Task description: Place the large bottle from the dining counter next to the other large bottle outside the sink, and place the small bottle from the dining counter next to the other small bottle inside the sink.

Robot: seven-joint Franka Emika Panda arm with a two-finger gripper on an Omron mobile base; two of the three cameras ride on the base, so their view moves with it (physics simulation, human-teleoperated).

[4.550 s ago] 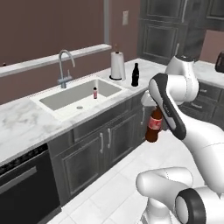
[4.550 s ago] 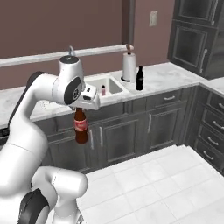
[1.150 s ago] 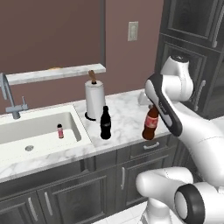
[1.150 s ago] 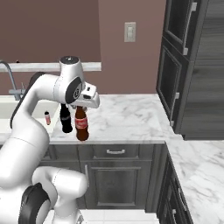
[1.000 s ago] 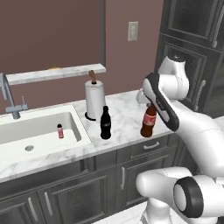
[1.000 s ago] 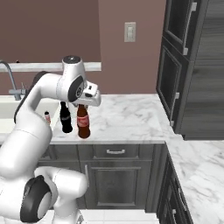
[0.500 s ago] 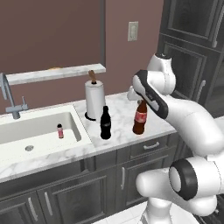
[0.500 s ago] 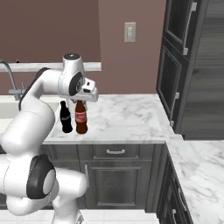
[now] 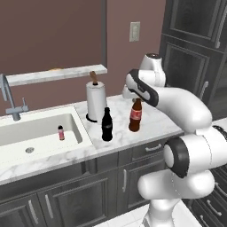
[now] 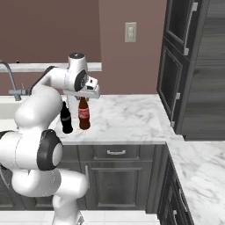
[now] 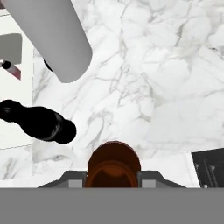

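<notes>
Hand [image 9: 136, 100] clamped on large bottle [image 9: 135, 116]; left base view adds sink [image 9: 84, 133], small bottle [image 9: 61, 132]

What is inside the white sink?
Inside the sink stands one small pink-red bottle, near the right wall. A round drain sits in the basin floor. The sink's left end runs past the picture's edge, so that part stays unseen.

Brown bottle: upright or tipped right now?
Upright. The large bottle stands vertical, base at the counter, beside the other large bottle; the gripper holds its neck from above.
</notes>
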